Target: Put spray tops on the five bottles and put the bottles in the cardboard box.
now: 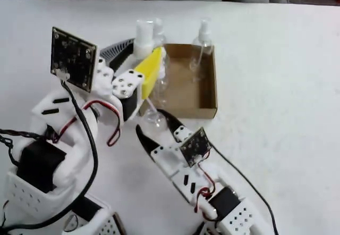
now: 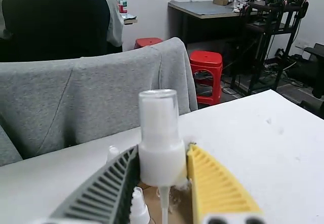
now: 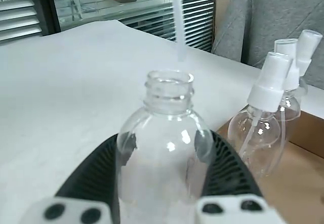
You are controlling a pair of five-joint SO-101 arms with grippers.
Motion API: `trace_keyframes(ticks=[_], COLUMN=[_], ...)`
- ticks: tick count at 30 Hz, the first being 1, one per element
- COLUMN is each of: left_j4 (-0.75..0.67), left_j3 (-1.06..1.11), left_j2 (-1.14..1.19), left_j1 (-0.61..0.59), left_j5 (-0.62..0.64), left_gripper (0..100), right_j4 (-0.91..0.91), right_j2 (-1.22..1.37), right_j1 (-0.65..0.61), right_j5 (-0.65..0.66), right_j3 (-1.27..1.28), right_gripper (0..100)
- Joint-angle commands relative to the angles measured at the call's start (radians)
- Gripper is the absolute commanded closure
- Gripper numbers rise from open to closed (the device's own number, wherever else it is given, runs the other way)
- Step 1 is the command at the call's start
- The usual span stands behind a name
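My left gripper (image 2: 162, 171), one finger grey and one yellow, is shut on a white spray top (image 2: 161, 143) with a clear cap. In the high view that spray top (image 1: 142, 35) hangs at the far left corner of the cardboard box (image 1: 183, 94). Its thin dip tube (image 3: 177, 21) dangles just above the mouth of an uncapped clear bottle (image 3: 167, 138). My right gripper (image 3: 162, 178) is shut on that bottle, black fingers on both sides. The bottle (image 1: 154, 119) stands on the table just in front of the box.
Four clear bottles with spray tops (image 3: 263, 127) stand in the box (image 3: 304, 127); one (image 1: 202, 49) is at its far right corner. A grey-covered chair back (image 2: 91, 97) lies beyond the table's far edge. Bare white table (image 1: 276, 112) spreads to the right.
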Motion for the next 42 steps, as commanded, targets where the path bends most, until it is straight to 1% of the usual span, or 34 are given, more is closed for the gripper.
trace_keyframes(ticks=[1,5,17,21,23,28,31,35,42], left_j4=[-0.003,0.066,0.066,0.064,0.031,-0.163,-0.253,-0.258,-0.244], left_j3=[-0.055,-0.025,0.140,0.207,0.278,0.555,0.692,0.809,0.930], left_j2=[-0.007,-0.007,-0.007,-0.076,-0.139,-0.292,-0.387,-0.509,-0.659], left_j1=[-0.008,-0.007,0.002,0.004,0.027,0.035,0.035,0.035,0.036], left_j5=[-0.055,-0.032,-0.028,-0.026,-0.026,-0.026,-0.026,-0.031,-0.028], left_gripper=[88,88,88,88,88,88,88,88,88], right_j4=[0.001,0.001,0.002,0.002,0.002,0.002,0.002,0.002,0.002], right_j2=[-0.018,-0.018,-0.018,-0.018,-0.018,-0.018,-0.018,-0.018,-0.018], right_j1=[-0.002,-0.002,-0.002,-0.002,-0.002,-0.002,-0.002,-0.002,-0.002], right_j5=[0.012,0.012,0.012,0.012,0.012,0.012,0.012,0.012,0.011], right_j3=[0.011,0.011,0.011,0.011,0.011,0.011,0.011,0.011,0.011], right_gripper=[98.2,98.2,98.2,98.2,98.2,98.2,98.2,98.2,98.2])
